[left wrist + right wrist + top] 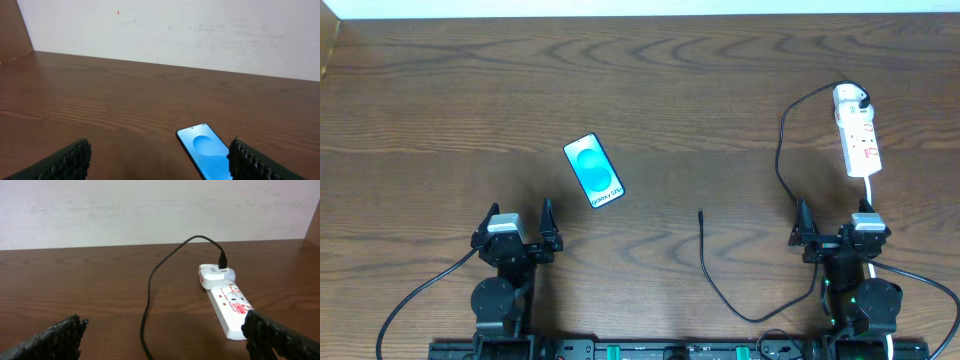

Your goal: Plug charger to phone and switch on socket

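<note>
The phone [593,170] lies flat on the bench [720,80], screen up, at 1 o'clock from the left gripper [518,222] and apart from it. That gripper is spread wide and holds nothing. The socket [858,135] sits at 12 o'clock from the right gripper [835,225], which is also spread and holds nothing. The charger [701,240] is plugged into the white adapter [850,98], and its free tip lies at 9 o'clock from the right gripper. The socket's red print is too small to read.
</note>
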